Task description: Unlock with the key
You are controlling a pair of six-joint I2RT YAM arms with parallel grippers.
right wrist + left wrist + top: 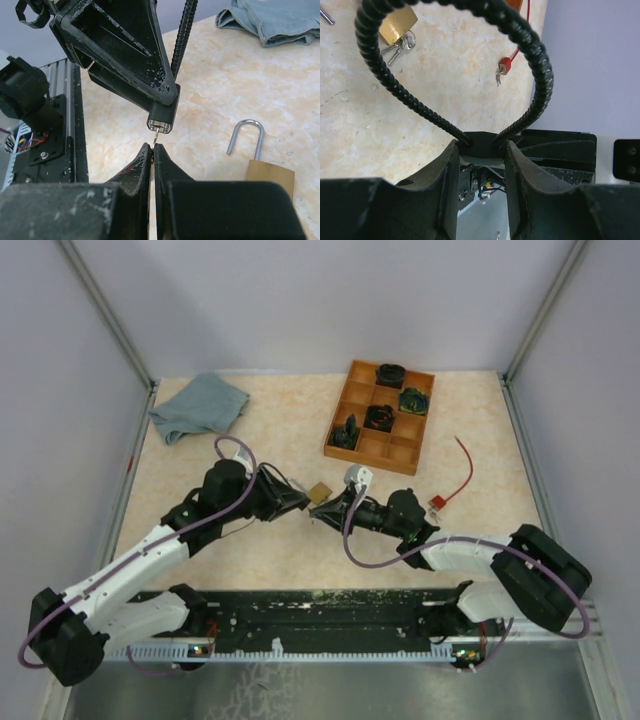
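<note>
– Our right gripper (pixel 152 148)?
– Clenched on the thin key (pixel 156 135), whose tip meets the end of the cable lock (pixel 161 119).
– Our left gripper (pixel 482 148)?
– Clamped around that lock's body, above the table (pixel 250 440), its coiled loop arching outward. We see a brass padlock (pixel 268 176), shackle open, lying just beside.

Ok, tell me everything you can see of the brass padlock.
The padlock lies flat on the table, gripped by nothing. Squarish brass-coloured body, silver U-shaped shackle; one leg seems to end clear of the body, so it may be open. Small silver keys on a ring lie against the body's bottom.
</note>
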